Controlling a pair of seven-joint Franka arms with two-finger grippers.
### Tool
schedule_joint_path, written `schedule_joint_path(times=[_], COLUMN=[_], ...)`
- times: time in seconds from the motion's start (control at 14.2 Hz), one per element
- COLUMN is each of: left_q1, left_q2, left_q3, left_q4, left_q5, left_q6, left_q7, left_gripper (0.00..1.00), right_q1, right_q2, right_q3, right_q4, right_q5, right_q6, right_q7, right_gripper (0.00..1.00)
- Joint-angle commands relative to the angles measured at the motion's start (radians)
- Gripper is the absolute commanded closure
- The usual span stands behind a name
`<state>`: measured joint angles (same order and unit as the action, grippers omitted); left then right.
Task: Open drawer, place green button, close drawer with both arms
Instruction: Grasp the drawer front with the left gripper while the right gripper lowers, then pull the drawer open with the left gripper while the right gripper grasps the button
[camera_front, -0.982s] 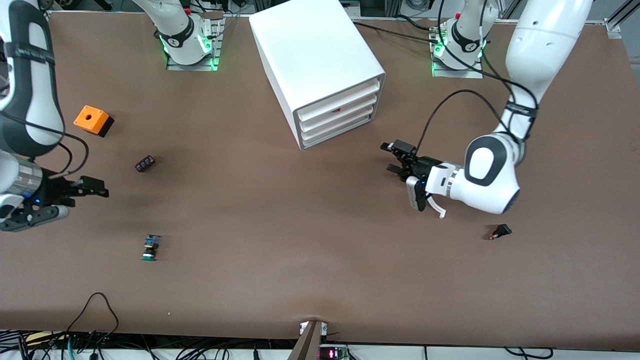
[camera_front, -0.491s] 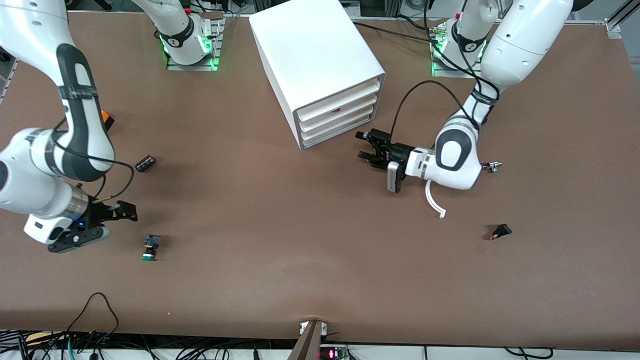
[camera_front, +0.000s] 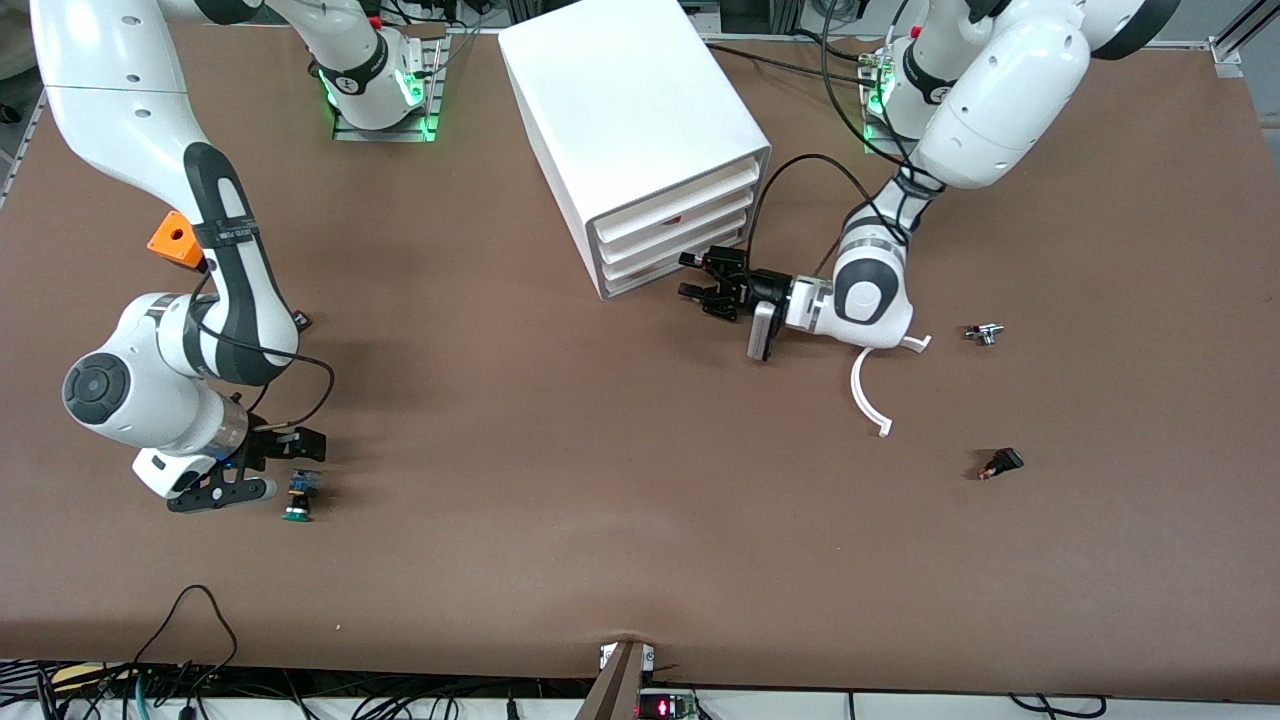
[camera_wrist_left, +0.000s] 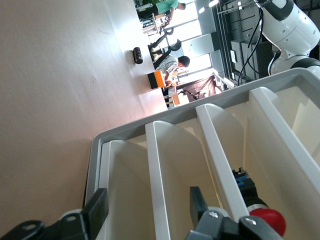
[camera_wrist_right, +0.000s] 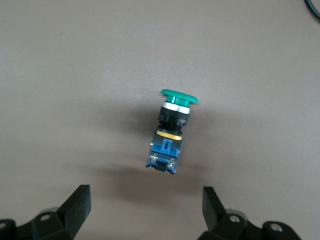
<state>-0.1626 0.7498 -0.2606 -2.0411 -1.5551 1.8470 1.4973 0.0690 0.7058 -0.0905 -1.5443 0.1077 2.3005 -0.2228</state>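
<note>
The green-capped button (camera_front: 298, 497) lies on its side on the table near the right arm's end; in the right wrist view (camera_wrist_right: 170, 132) it sits just ahead of my open fingers. My right gripper (camera_front: 293, 465) is open and empty, low, right by the button's blue end. My left gripper (camera_front: 692, 276) is open and empty, level with the front of the second-lowest drawer (camera_front: 672, 270) of the white cabinet (camera_front: 630, 110). In the left wrist view its fingers (camera_wrist_left: 97, 212) straddle the second-lowest drawer's (camera_wrist_left: 125, 190) front lip. All drawers are shut.
An orange cube (camera_front: 176, 239) sits by the right arm. A white curved strip (camera_front: 866, 395), a small black part (camera_front: 1002, 462) and a small metal part (camera_front: 984, 333) lie toward the left arm's end. A red-capped button (camera_wrist_left: 267, 220) shows in an upper drawer.
My left gripper has moved in to the cabinet's drawer fronts. My right gripper has moved toward the front camera to just beside the button. The right stays open; the left has begun to close.
</note>
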Motion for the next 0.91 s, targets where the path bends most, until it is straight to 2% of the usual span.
schedule_joint_path(times=[0.0, 0.21, 0.49, 0.7, 0.77, 0.84], left_q1=[-0.008, -0.026, -0.026, -0.025, -0.028, -0.026], left_q2=[-0.012, -0.010, -0.010, -0.010, -0.010, -0.004], left_q3=[-0.003, -0.005, -0.005, -0.006, -0.005, -0.008], left_q4=[-0.014, -0.042, -0.067, -0.068, -0.068, -0.070], left_q5=[-0.034, -0.037, -0.040, -0.040, -0.040, -0.040], left_q6=[0.000, -0.005, -0.009, -0.014, -0.026, -0.046], left_q7=[0.040, 0.040, 0.038, 0.035, 0.037, 0.035], left_gripper=[0.58, 0.66, 0.67, 0.80, 0.91, 0.97], right_q1=[-0.006, -0.017, -0.011, 0.000, 0.002, 0.005], right_q2=[0.000, 0.009, 0.040, 0.043, 0.046, 0.047], right_q3=[-0.014, -0.043, -0.044, -0.044, -0.044, -0.044], right_q4=[-0.005, -0.005, 0.000, 0.000, 0.003, 0.004], right_q5=[0.001, 0.003, 0.020, 0.021, 0.023, 0.023], right_q6=[0.013, 0.057, 0.092, 0.094, 0.105, 0.125], right_q7=[0.022, 0.019, 0.023, 0.016, 0.017, 0.014], right_gripper=[0.01, 0.01, 0.01, 0.01, 0.01, 0.01])
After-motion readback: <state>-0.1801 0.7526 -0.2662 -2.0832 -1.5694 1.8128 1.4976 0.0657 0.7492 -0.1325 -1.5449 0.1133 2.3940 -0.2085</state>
